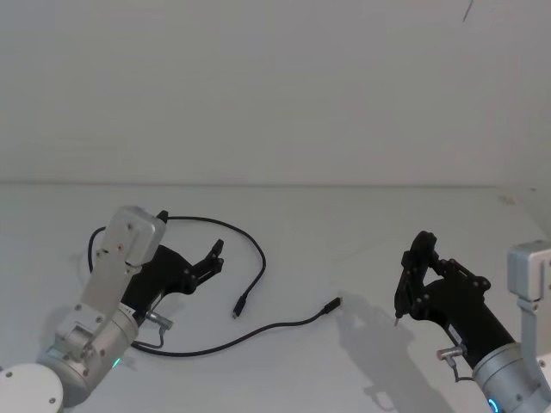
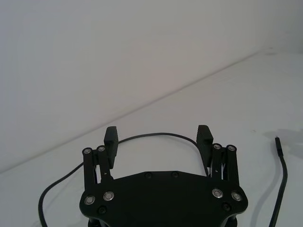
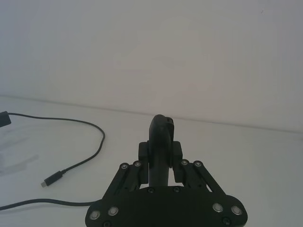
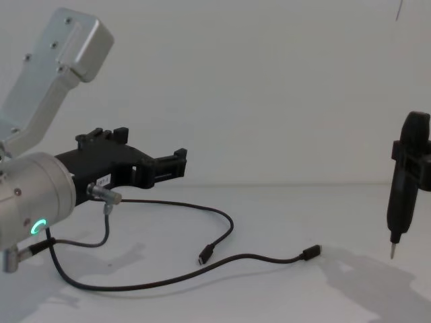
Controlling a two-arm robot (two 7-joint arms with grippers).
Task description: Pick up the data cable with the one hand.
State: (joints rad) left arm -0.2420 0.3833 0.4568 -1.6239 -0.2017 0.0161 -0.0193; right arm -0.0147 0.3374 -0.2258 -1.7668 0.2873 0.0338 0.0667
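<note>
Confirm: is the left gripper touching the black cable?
Apart. In the chest view the left gripper hangs above the table, jaws open, with a clear gap down to the cable lying on the surface.

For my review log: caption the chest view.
Open left gripper hovers above the data cable on the table; right gripper parked.

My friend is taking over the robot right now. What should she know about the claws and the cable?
Data cable: lying on the table, both plugs free.
Left claw: open, empty, hovering above the table beside the cable's loop.
Right claw: shut on a black pointed tool, idle on the right.
Done: cable not gripped yet.
Left to do: lower the left claw, pinch the cable, lift.
</note>
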